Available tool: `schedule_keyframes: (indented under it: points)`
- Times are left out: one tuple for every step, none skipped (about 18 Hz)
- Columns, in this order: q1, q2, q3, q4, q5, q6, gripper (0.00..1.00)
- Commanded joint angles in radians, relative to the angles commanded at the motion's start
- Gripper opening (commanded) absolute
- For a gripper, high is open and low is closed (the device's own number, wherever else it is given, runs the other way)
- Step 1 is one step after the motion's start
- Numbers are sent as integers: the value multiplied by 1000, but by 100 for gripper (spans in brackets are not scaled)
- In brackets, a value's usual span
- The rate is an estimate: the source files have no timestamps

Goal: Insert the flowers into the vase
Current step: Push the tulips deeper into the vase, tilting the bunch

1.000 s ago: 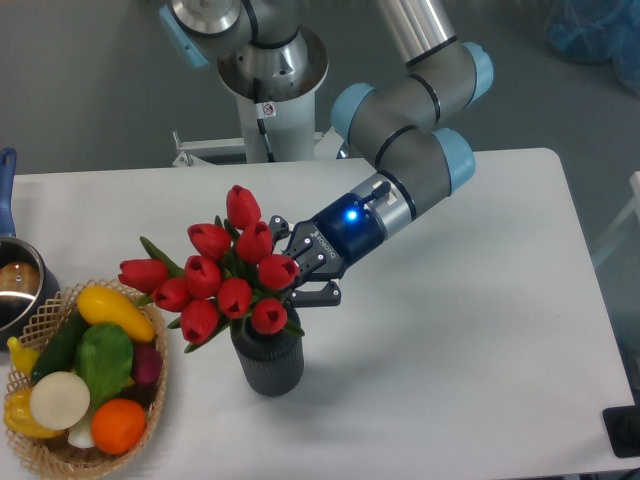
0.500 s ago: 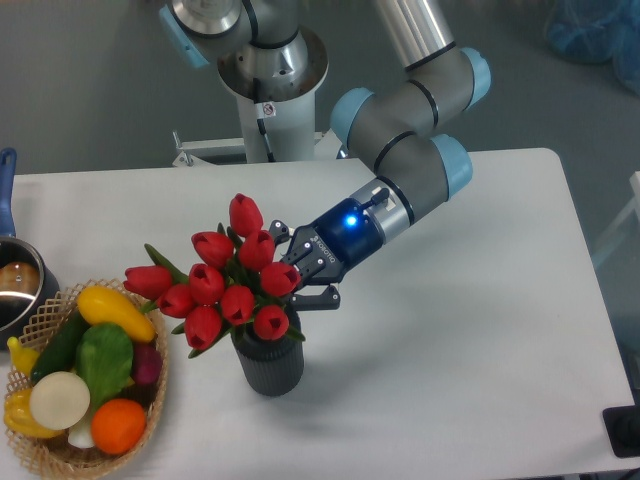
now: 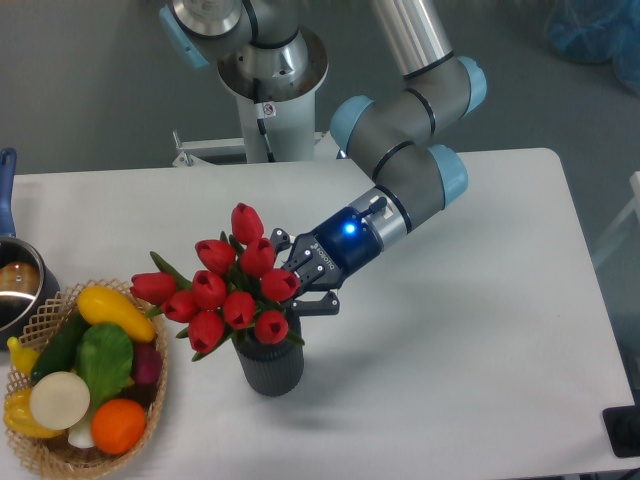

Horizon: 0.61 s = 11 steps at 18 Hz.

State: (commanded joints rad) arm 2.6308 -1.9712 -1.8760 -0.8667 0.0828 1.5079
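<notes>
Flowers (image 3: 225,290): bunch of red tulip buds with green leaves, sitting directly over the vase (image 3: 268,366), heads leaning toward 10 o'clock. The lowest buds overlap the vase mouth, so the stems appear to be inside it; the stems themselves are hidden by the buds, and depth of seating cannot be read.

Vase: dark grey, ribbed, upright on the white worktop (image 3: 480,330), near the front edge.

Gripper (image 3: 296,283): reaches in from 2 o'clock, at the right side of the bunch, just above the vase mouth. The dark fingers (image 3: 318,303) are partly behind the buds; whether they are clenched on the stems or released cannot be told. Judgement: the low, slanted approach keeps the wrist clear of the wide flower head while the stems point down into the narrow mouth.

Surroundings: wicker basket (image 3: 45,452) of vegetables at 9 o'clock of the vase, near but apart. Pot (image 3: 18,290) at the left edge of the view.

Risk (judgement): the bunch is wider than the vase and leans; it may tip the vase on release.
</notes>
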Motion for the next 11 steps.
schedule_keyframes:
  points:
    - [0, -3, 0, 0, 0, 6, 21]
    - [2, -12, 0, 0, 0, 18, 21]
    - [3, -15, 0, 0, 0, 37, 21]
    - [8, -15, -6, 0, 0, 43, 21]
    - [9, -17, -8, 0, 0, 48, 21]
    - [9, -18, -8, 0, 0, 51, 22]
    - [11, -23, -8, 0, 0, 51, 22]
    - [11, -25, -8, 0, 0, 51, 22]
    - [11, -26, -6, 0, 0, 51, 22]
    - [14, -29, -6, 0, 0, 52, 22]
    - [15, -31, -8, 0, 0, 60, 22]
